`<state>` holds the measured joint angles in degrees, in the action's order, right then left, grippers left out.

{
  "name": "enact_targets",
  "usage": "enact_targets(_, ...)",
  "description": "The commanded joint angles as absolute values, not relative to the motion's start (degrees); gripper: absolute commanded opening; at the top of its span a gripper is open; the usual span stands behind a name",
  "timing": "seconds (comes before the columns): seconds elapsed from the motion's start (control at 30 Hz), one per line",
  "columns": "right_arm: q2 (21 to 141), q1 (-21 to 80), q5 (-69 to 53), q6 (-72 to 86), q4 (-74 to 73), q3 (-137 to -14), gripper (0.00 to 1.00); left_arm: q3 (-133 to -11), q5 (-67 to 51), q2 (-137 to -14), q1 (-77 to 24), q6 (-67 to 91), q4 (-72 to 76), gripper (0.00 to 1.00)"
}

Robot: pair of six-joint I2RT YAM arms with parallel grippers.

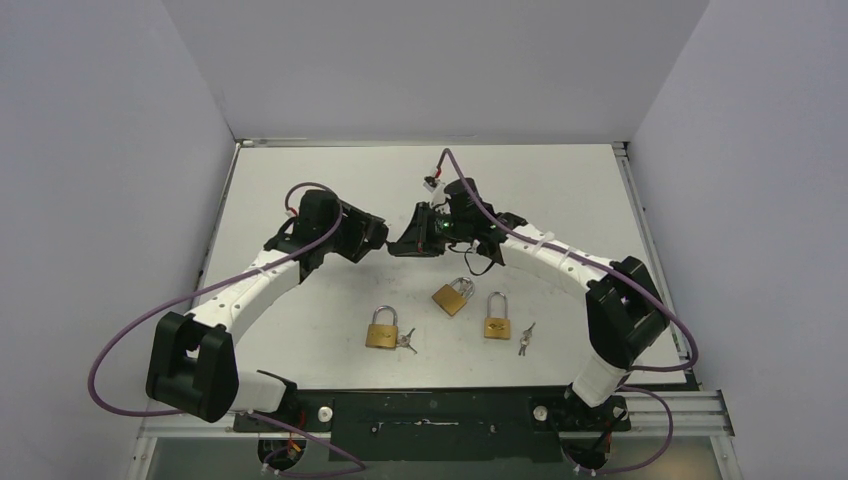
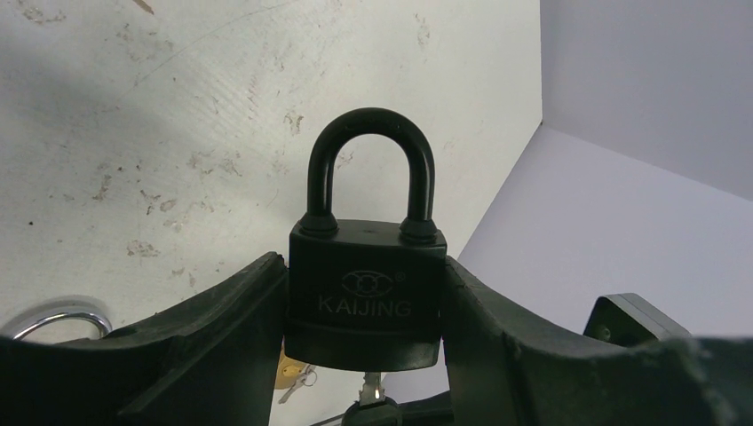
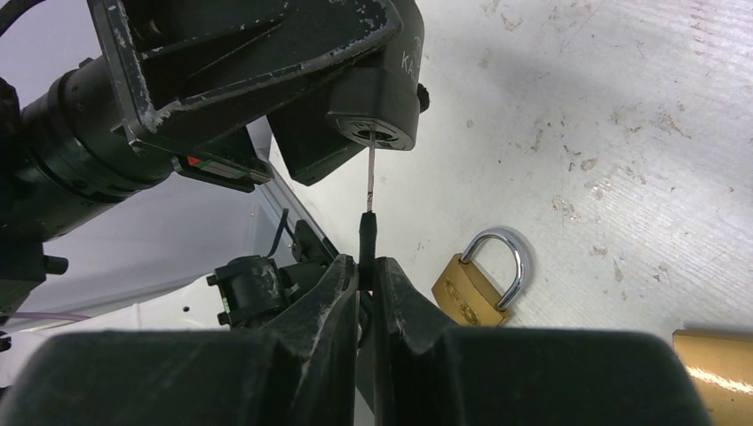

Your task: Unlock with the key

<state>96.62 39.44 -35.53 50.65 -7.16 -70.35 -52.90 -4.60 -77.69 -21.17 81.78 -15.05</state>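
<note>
While the left gripper (image 2: 364, 306) clamps the rigid, heavy-looking black padlock (image 2: 366, 257) by its body above the table (image 1: 560, 190), the right gripper (image 3: 367, 271) pinches the thin key (image 3: 370, 182) by its head, blade tip at the keyhole (image 3: 373, 135); it likely bends if misaligned

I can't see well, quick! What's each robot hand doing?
Left gripper: closed on the black padlock.
Right gripper: closed on the key.

Plain pale grey walls (image 1: 420, 60) close me in on three sides; my white worktop (image 1: 560, 190) is scuffed and speckled under even light.
</note>
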Motion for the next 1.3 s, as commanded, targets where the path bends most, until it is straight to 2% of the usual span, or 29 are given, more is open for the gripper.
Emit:
enact_targets(0.0, 98.5, 39.0, -37.2, 53.4, -4.4, -73.8, 0.0, -53.3, -11.3, -74.5, -22.1, 80.9, -4.1, 0.0)
enact_targets(0.23, 98.6, 38.6, -38.1, 54.3, -6.2, -74.8, 0.0, -54.3, -11.5, -74.7, -22.0, 77.5, -3.9, 0.0)
enact_targets(0.47, 95.9, 39.8, -30.9, 42.8, -8.5, -74.1, 0.0, -55.3, -11.7, -75.0, -21.8, 85.9, -9.9, 0.0)
enact_targets(0.7, 93.5, 41.7, -30.0, 38.6, -8.7, -72.3, 0.0, -54.6, -8.5, -73.0, -21.3, 91.7, -12.2, 0.0)
enact_targets(1.0, 92.6, 42.4, -29.4, 36.7, -12.2, -72.9, 0.0, -55.2, -3.4, -71.9, -21.2, 92.4, -15.6, 0.0)
enact_targets(1.27, 91.9, 42.3, -31.5, 38.2, -11.7, -73.8, 0.0, -55.3, -4.9, -72.7, -21.1, 89.4, -14.0, 0.0)
